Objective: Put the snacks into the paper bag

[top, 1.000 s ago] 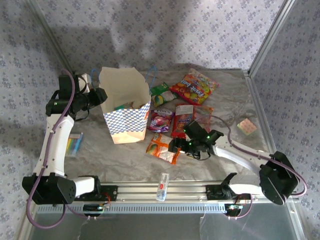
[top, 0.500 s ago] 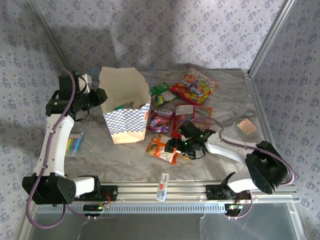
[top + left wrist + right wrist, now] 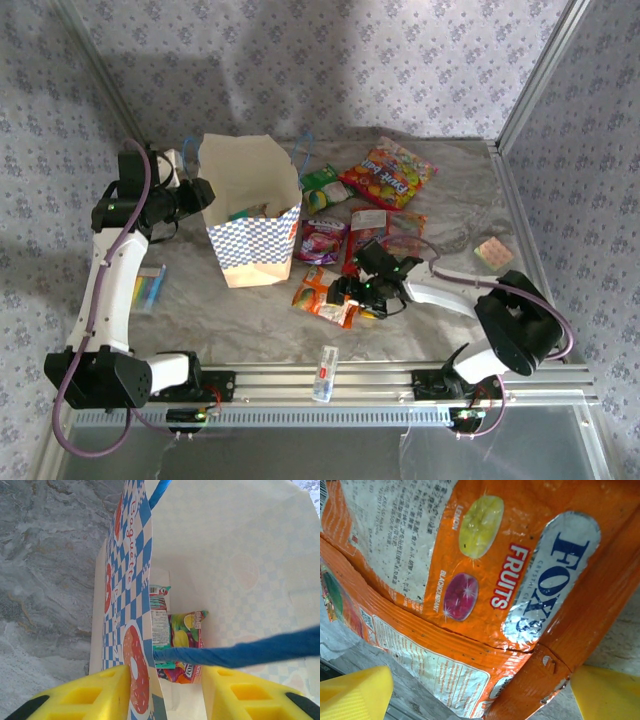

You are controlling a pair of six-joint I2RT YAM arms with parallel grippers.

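Observation:
The paper bag (image 3: pixel 255 240) stands open at the left centre, with a fruit-print packet (image 3: pixel 185 635) lying on its bottom. My left gripper (image 3: pixel 205 192) is open at the bag's left rim; its yellow fingers (image 3: pixel 90 695) straddle the checkered wall (image 3: pixel 125 580) and a blue cord handle (image 3: pixel 240 652). My right gripper (image 3: pixel 342 292) is open, low over the orange packet (image 3: pixel 320 295), whose near end (image 3: pixel 485 580) lies between the yellow fingertips (image 3: pixel 355 695). Purple (image 3: pixel 322 240), red (image 3: pixel 368 238), green (image 3: pixel 322 188) and large red (image 3: pixel 388 172) packets lie right of the bag.
A small clear tube (image 3: pixel 325 372) lies by the front rail. A tan square pad (image 3: pixel 493 252) sits at the right edge, and a small striped item (image 3: pixel 148 290) lies left of the bag. Metal frame posts bound the cloth-covered table.
My right gripper has slid left and down onto the orange packet's end. The left arm and the bag have stayed put.

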